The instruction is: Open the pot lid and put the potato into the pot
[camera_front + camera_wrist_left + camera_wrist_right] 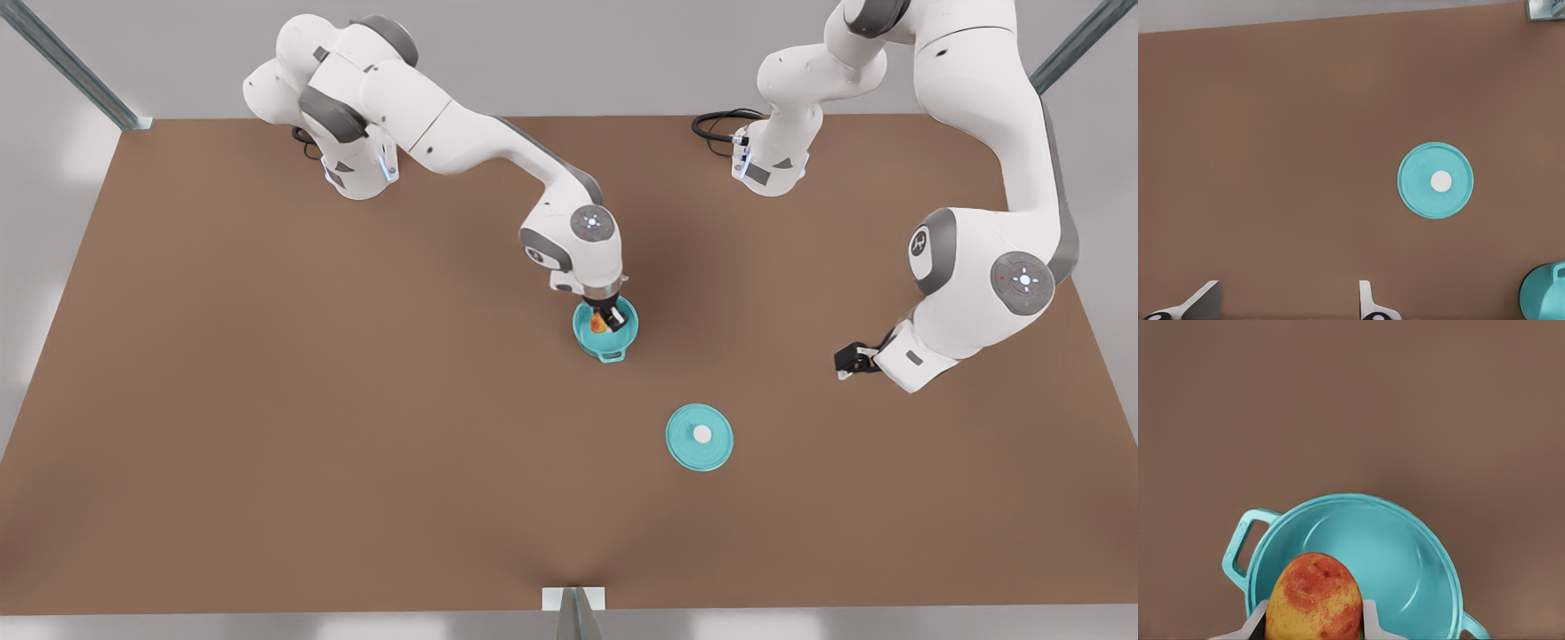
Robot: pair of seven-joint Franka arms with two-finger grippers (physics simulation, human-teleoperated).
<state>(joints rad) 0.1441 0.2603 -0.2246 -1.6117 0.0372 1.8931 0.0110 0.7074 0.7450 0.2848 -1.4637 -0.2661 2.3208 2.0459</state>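
Two pincers: right gripper (608,318) clamped on yellow-orange, red-patched potato (1313,597) above round teal pot (1405,547); left gripper (843,361) spread apart, waiting beside flat teal pot lid (1435,180).

The potato (599,322) hangs over the pot (622,342); the pot lid (700,436) lies apart on the table (267,400).

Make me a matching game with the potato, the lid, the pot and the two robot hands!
Things:
1. potato
2. pot lid
3. pot
4. left gripper

Where or how:
A. flat on the table, knob up
B. open, holding nothing, off at the front view's right
C. pinched in the right gripper
D. uncovered, right under the potato

Pairs: 1-C, 2-A, 3-D, 4-B
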